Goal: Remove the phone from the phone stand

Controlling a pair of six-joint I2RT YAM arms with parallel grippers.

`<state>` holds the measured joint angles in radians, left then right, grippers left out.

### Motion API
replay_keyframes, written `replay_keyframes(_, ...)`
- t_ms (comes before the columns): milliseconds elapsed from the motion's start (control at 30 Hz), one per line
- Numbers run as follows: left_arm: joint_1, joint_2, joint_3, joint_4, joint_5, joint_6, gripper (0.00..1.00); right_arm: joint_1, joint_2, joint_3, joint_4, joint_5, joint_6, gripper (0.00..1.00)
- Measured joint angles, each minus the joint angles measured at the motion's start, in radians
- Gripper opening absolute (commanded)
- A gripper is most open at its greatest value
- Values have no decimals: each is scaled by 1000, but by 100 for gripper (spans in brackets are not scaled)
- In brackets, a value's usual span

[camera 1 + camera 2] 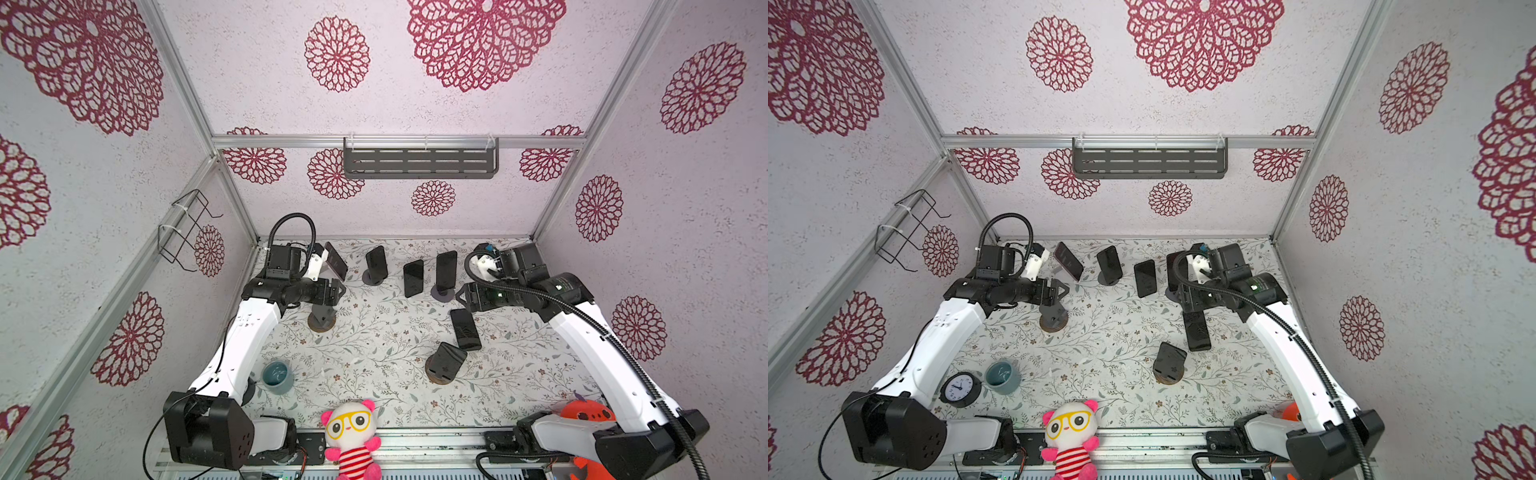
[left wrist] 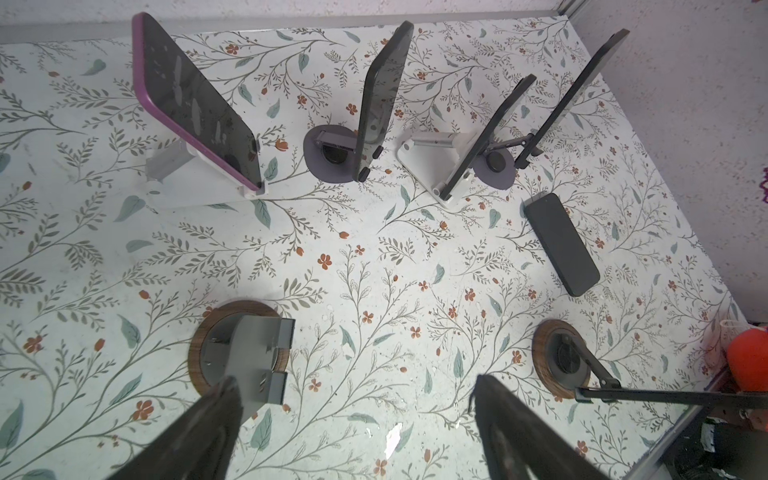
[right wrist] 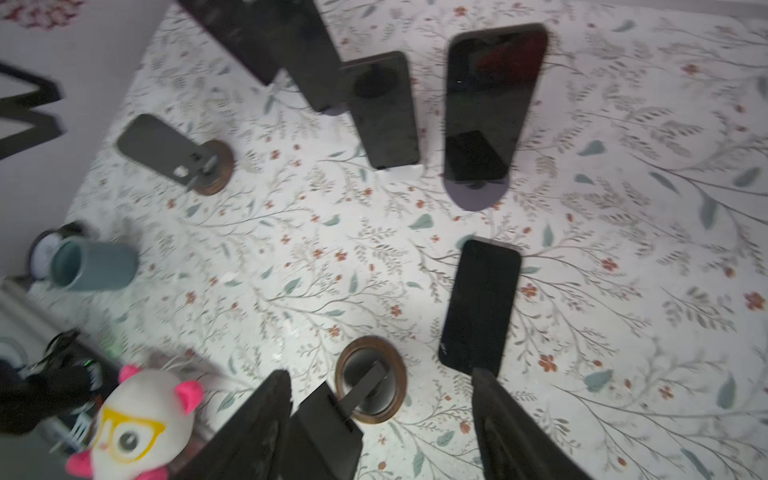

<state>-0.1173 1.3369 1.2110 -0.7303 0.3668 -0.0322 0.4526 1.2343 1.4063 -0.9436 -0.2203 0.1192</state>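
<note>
Right gripper [image 3: 380, 374]: jaws stood wide apart, nothing between them. Through the gap my wrist camera saw the black plate-topped phone stand with round wooden base [image 3: 371, 380], empty.

In that view one fingertip [image 3: 488, 399] lined up with the end of the slim black phone [image 3: 482, 303]. The phone lay flat on the floral-print table [image 1: 374, 332], just beside that stand. The fingertip was well above it, not touching. In both top views the phone lay between the stand and my right gripper.

Left gripper [image 2: 353, 382]: also spread open and empty, hanging over a second vacant grey stand on a wooden disc [image 2: 253, 357].

Back row: four more phones upright on stands, the leftmost a purple-edged phone [image 2: 195, 108] on a white folding stand [image 2: 187, 195]. A teal mug [image 1: 276, 376] stood near my left arm.
</note>
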Motion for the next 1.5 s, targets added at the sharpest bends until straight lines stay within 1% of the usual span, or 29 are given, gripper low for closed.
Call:
replay_keyframes(67, 0, -2, 0, -10, 9, 10, 90, 60, 5, 3, -38, -4, -14, 73)
replay_keyframes(133, 0, -2, 0, -22, 14, 18, 90, 93, 18, -2, -76, -3, -24, 71)
replay_keyframes(433, 0, -2, 3, -48, 19, 25, 90, 122, 24, -155, -131, -3, -29, 68)
replay_keyframes(600, 0, -1, 3, -51, 19, 25, 91, 125, -5, -200, -101, -43, -21, 64)
replay_keyframes(767, 0, -1, 4, -53, 20, 25, 91, 125, -27, -233, -58, -63, -20, 64)
replay_keyframes(900, 0, -1, 4, -52, 20, 25, 91, 125, -27, -234, -45, -58, -20, 64)
replay_keyframes(1233, 0, -1, 4, -52, 20, 24, 91, 125, -19, -216, -58, 5, -16, 65)
replay_keyframes(1467, 0, -2, 4, -52, 21, 21, 90, 125, -11, -100, -88, 7, -15, 68)
replay_keyframes(1500, 0, -1, 4, -52, 21, 21, 91, 125, -11, -88, -89, 6, -17, 70)
